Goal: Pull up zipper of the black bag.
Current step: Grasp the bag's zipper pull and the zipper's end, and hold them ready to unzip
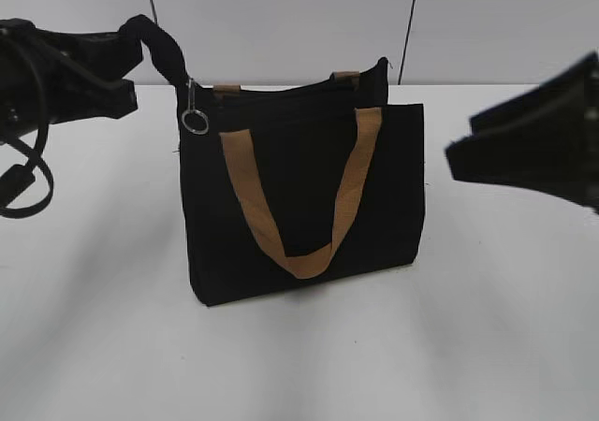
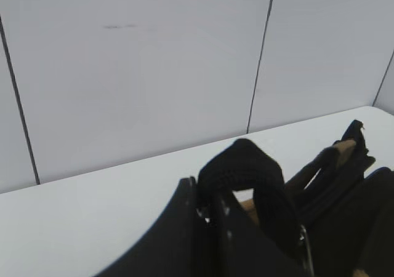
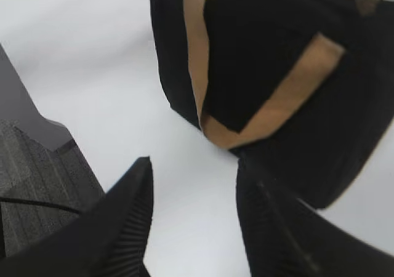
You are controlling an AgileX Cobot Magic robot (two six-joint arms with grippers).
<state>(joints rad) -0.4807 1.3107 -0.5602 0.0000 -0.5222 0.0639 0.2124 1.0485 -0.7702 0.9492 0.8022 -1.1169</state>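
Tabletop [image 1: 309, 365] white and bare in the foreground. Black bag [image 1: 304, 196] upright near the middle, tan handle [image 1: 299, 201] hanging in a V down its front panel, second tan handle end showing behind at the top rim. Right gripper [image 1: 449, 159] hovering off the bag's right side, clear of the fabric; fingers [image 3: 132, 228] spread wide in the right wrist view, only white surface between them, bag corner just beyond. Metal ring [image 1: 196, 122] dangling at the bag's upper left corner — beside it a black fabric strap [image 1: 161, 49] arching up and away to the left. Left gripper [image 1: 129, 42] clamped on that strap's end; in the left wrist view the strap [image 2: 243, 169] looped over the closed fingers [image 2: 184, 228], metal zipper pull showing to the right of them. Pale panelled wall [image 1: 281, 19] at the back, dark seams running down it.
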